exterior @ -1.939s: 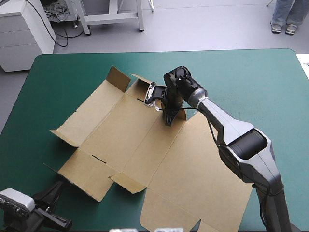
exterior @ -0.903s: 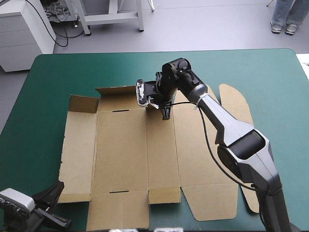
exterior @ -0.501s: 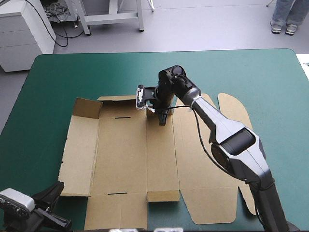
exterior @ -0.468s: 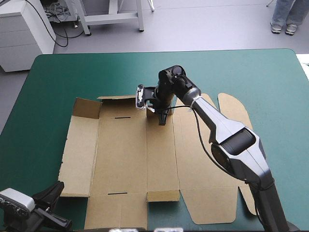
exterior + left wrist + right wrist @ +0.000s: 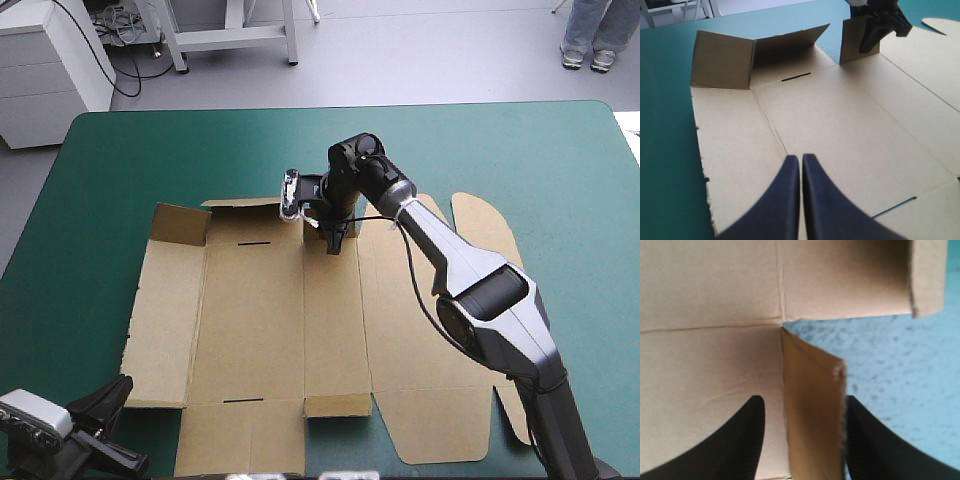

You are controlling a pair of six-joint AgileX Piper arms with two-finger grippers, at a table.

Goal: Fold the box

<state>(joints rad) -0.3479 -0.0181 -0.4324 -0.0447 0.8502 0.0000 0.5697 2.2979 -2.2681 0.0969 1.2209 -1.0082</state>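
The brown box [image 5: 250, 330] lies opened out on the teal-green cover [image 5: 520, 170], across the table's middle, its long axis running across the table and its creases running from the near edge to the far one. My right gripper [image 5: 802, 402] is at the sheet's far edge, black fingers apart, and the small flap [image 5: 812, 405] stands up on edge between them, not pinched. That flap is hinged on the narrow panel [image 5: 335, 320] and lies straight ahead of my right fingertips, so I judge that the next fold belongs to this arm. My left gripper [image 5: 801, 160] has its fingers pressed together, holding nothing. It hangs over the box's near edge, well apart from the flap and pointing slantwise across the creases towards it.
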